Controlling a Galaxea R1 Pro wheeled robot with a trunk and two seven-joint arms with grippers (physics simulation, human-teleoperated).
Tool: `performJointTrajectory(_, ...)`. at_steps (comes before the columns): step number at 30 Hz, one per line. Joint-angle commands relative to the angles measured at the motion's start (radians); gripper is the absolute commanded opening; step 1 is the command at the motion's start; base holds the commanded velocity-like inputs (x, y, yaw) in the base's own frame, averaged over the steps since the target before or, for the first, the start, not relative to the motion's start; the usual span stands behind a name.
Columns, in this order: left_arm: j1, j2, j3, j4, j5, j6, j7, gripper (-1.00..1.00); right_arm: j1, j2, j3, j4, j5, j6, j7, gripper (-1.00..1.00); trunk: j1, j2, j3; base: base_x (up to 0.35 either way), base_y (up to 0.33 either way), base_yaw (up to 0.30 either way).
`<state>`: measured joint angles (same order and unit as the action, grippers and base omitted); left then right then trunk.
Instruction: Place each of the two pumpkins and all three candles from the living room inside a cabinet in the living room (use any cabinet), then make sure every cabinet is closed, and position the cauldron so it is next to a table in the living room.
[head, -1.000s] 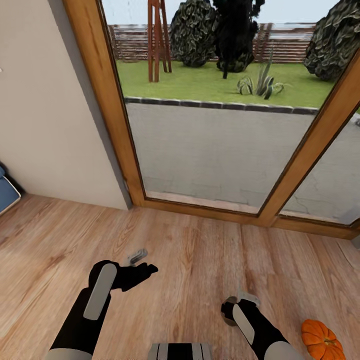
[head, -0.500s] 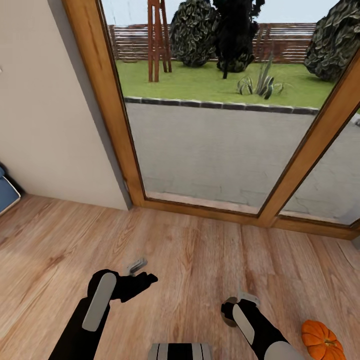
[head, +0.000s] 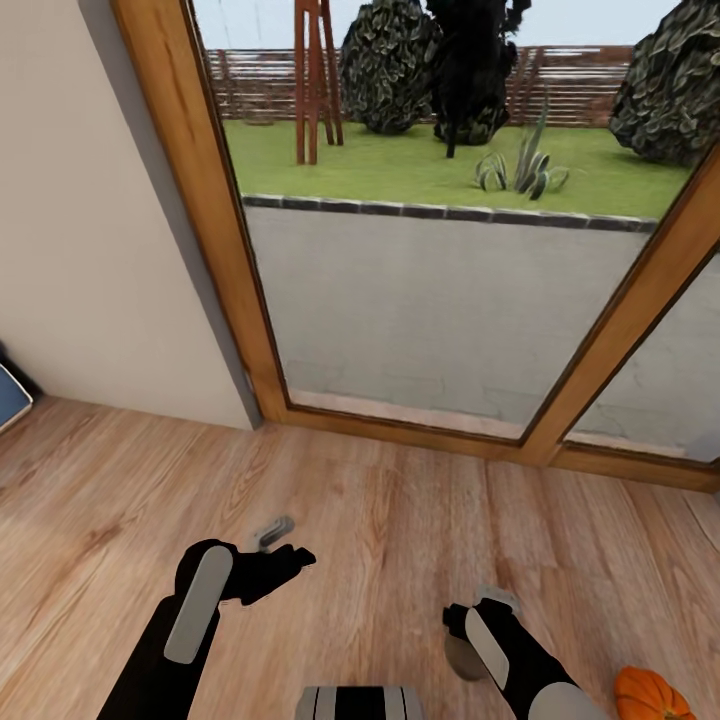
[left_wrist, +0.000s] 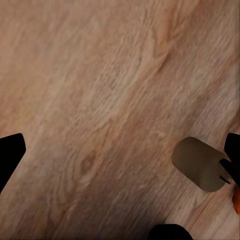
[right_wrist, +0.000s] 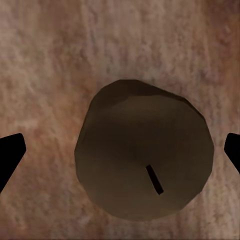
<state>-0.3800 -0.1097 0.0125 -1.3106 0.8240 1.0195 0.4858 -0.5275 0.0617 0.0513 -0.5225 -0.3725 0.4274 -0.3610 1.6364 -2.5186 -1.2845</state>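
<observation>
- The right gripper (right_wrist: 120, 155) points straight down at a candle (right_wrist: 144, 150) on the floor; its fingers (right_wrist: 10, 152) are spread wide, one dark tip on each side, well clear of the wax and touching nothing.
- From the head camera that candle (head: 463, 655) shows as a grey-beige patch on the floor (head: 380, 520), half hidden under the right gripper (head: 490, 605).
- The left gripper (head: 285, 545) hangs over bare floor on the near left, fingers spread, holding nothing.
- A pumpkin (head: 655, 695) sits on the floor at the near right, just beside the right forearm.
- Compared with a second ago, the whole head view has tilted slightly: the pumpkin and candle sit lower in the picture, while the left gripper has dropped a little and the right arm has hardly shifted.
- My reading: the right arm is lined up over the candle, so the next step is lowering and closing on it; nothing is in a cabinet yet.
- Beyond stands a wood-framed glass door (head: 420, 300), with a wall (head: 90, 250) on the left.
</observation>
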Motion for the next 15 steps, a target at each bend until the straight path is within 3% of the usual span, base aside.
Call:
performJointTrajectory(1,0.000,-0.001,0.001,-0.001,0.011,0.003,0.010,1.00,0.000,-0.001,0.005,-0.002,-0.009,0.004,-0.009,1.00,0.000,0.000,-0.001,0.073,0.000,0.000)
performJointTrajectory(9,0.000,-0.002,0.001,-0.008,0.012,0.008,0.013,1.00,0.000,-0.002,0.005,-0.001,-0.009,0.002,-0.009,1.00,0.000,0.000,-0.001,0.015,0.000,0.000)
performJointTrajectory(15,0.000,-0.002,0.002,-0.009,0.012,0.011,0.013,1.00,0.000,-0.002,0.005,0.000,-0.009,-0.006,-0.009,1.00,0.003,-0.002,-0.024,0.000,0.000,0.000)
